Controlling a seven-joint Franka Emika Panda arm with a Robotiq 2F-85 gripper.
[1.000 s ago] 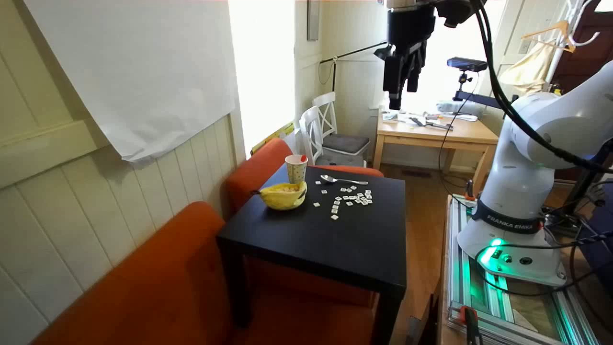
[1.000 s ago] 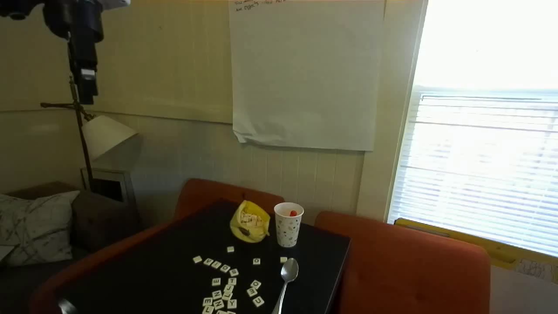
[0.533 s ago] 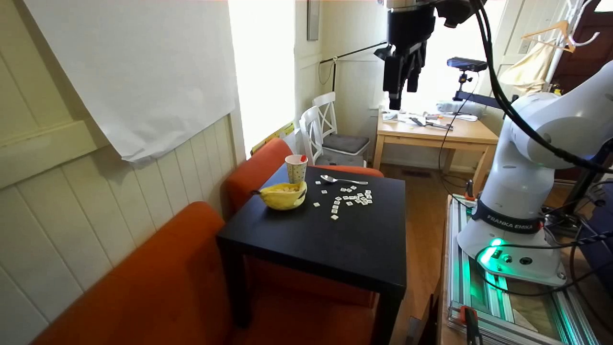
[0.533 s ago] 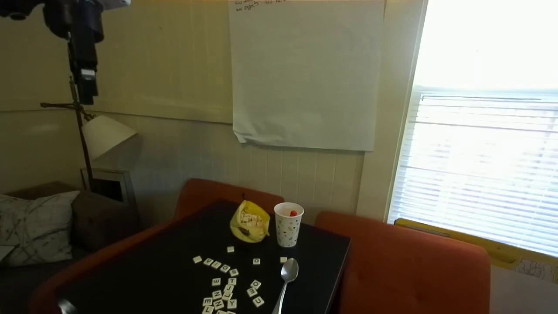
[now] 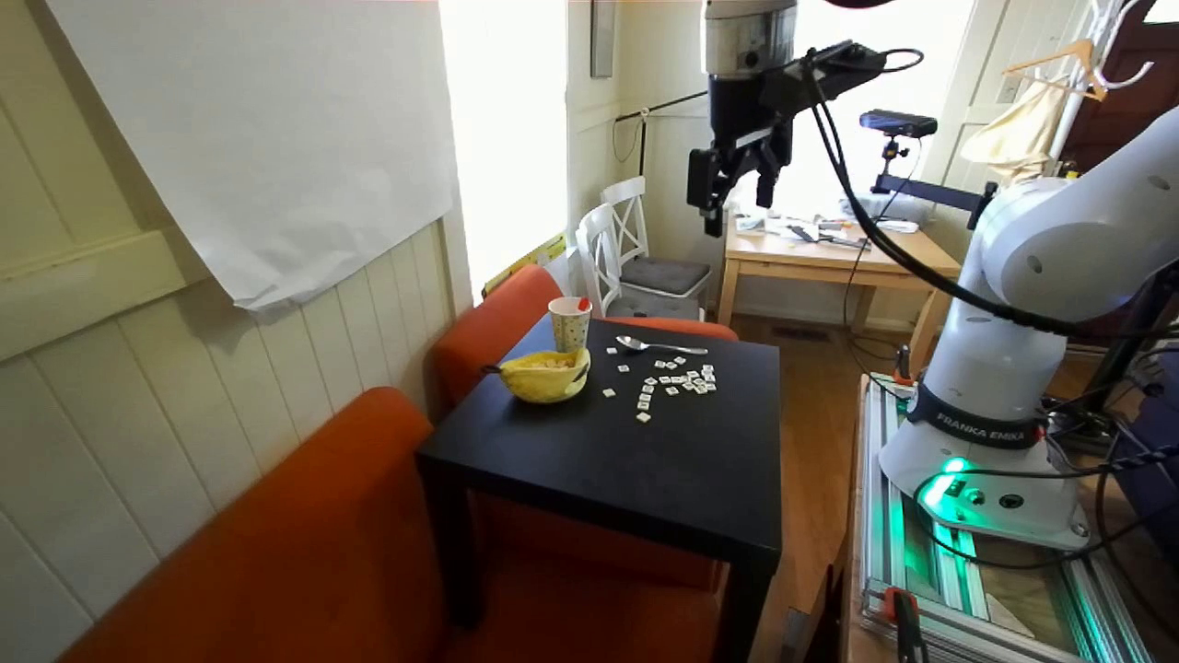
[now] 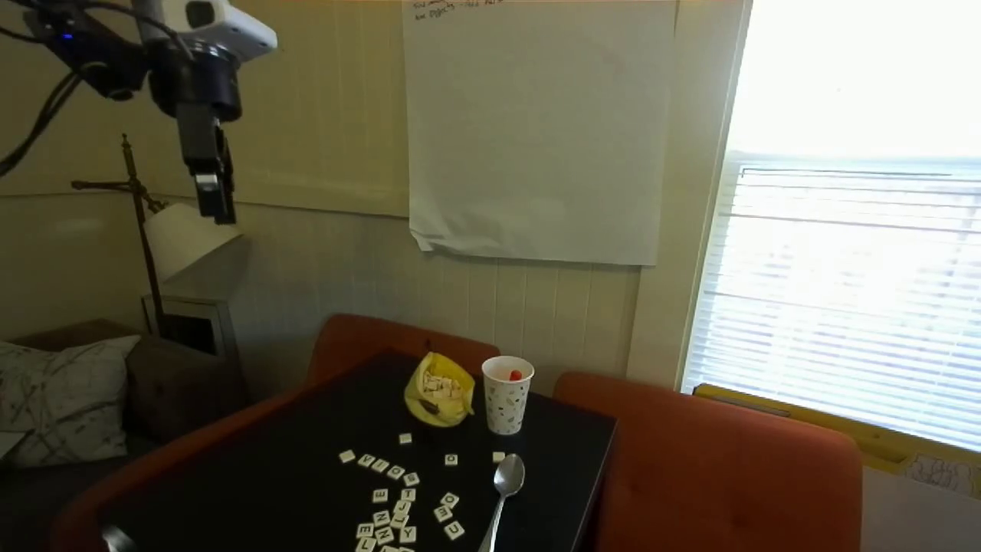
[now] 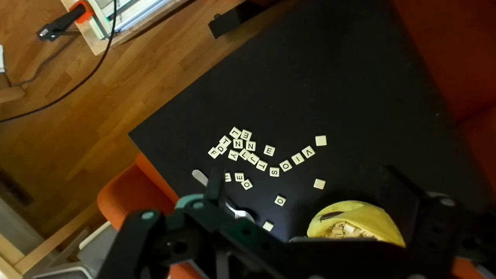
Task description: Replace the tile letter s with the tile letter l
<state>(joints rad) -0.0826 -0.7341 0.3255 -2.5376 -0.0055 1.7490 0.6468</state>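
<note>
The tile s (image 7: pixel 274 171) lies on the black table in a curved row, between an O tile and a T tile in the wrist view. It also shows in an exterior view (image 6: pixel 411 479). Two tiles look like the letter l: one tile l (image 7: pixel 235 132) sits beside an E tile, and another tile l (image 7: pixel 245 154) touches a J tile. My gripper (image 7: pixel 305 176) is open and empty, its fingers wide apart. In both exterior views the gripper (image 5: pixel 740 201) (image 6: pixel 217 211) hangs high above the table level, well away from the tiles.
A yellow banana-shaped bowl (image 7: pixel 360 221) full of tiles stands near a paper cup (image 6: pixel 506 395) with something red in it. A spoon (image 6: pixel 509 475) lies beside the loose tiles. Blank tiles (image 7: pixel 321 140) are scattered about. Orange seats (image 5: pixel 497 331) border the black table (image 5: pixel 626 479).
The arm has moved and the gripper is lower, further left in an exterior view and further right in an exterior view. The tiles, bowl, cup and spoon have not moved.
</note>
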